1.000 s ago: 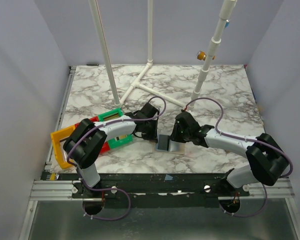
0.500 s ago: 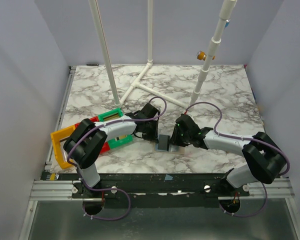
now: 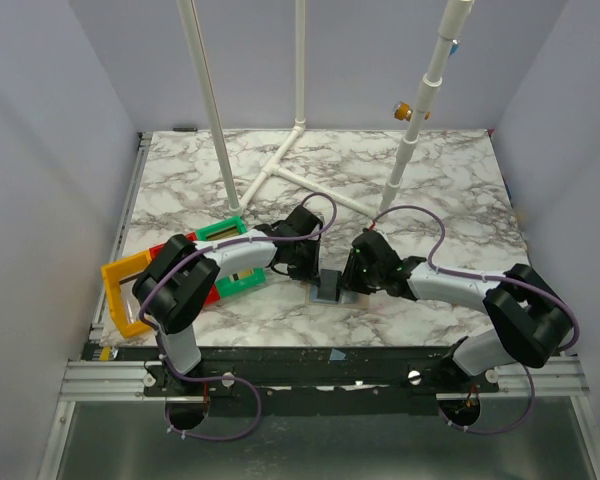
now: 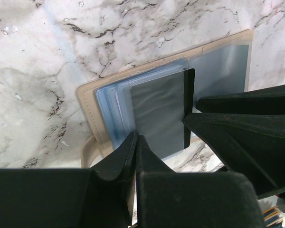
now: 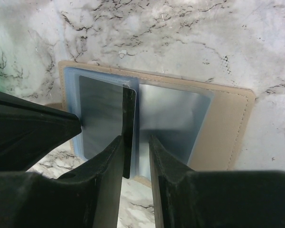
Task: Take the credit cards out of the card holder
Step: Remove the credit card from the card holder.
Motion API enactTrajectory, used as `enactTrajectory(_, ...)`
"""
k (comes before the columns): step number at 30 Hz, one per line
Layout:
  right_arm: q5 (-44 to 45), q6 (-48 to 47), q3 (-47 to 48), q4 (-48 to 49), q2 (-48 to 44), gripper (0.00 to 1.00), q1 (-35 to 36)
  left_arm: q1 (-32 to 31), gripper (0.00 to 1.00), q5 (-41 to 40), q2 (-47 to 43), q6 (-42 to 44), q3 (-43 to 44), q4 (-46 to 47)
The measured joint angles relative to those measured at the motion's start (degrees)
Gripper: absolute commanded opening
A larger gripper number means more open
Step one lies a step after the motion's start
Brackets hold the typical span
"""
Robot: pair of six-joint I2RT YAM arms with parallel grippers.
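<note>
The card holder (image 3: 330,287) lies open on the marble between my two arms, with a beige-tan rim (image 4: 85,102) (image 5: 228,128) and clear blue-grey sleeves. A dark grey leaf (image 4: 159,114) (image 5: 100,114) stands up from its middle. My left gripper (image 4: 137,137) (image 3: 315,275) is shut on the leaf's near edge. My right gripper (image 5: 135,140) (image 3: 348,283) is open and straddles the leaf's black far edge, which rests against one finger. Pale blue layers (image 4: 109,109) sit in the sleeves; I cannot tell credit cards from sleeves.
Yellow (image 3: 125,285), red (image 3: 185,242) and green (image 3: 230,232) open bins lie beneath the left arm. A white pipe frame (image 3: 280,165) lies on the table behind, and white poles (image 3: 410,140) rise from it.
The right gripper has come down a little, closer to the holder. The grey leaf now stands more upright between the two grippers. Jaw openings look unchanged.
</note>
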Motion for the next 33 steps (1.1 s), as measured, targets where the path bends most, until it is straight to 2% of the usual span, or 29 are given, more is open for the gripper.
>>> enactTrajectory(9, -1.97, 1.53, -2.29, 4.17, -0.11, 0.3, -1.29, 0.0, 0.02, 0.0, 0.59, -0.61, 0.26, 0.42)
enactTrajectory(17, -8.52, 4.44, -7.78, 13.31, -0.76, 0.24, -5.14, -0.24, 0.0, -0.02, 0.74, -1.31, 0.26, 0.72)
enactTrajectory(33, -17.03, 10.95, -17.2, 27.96, -1.79, 0.21, -9.05, -0.28, 0.0, -0.02, 1.11, -2.91, 0.26, 1.25)
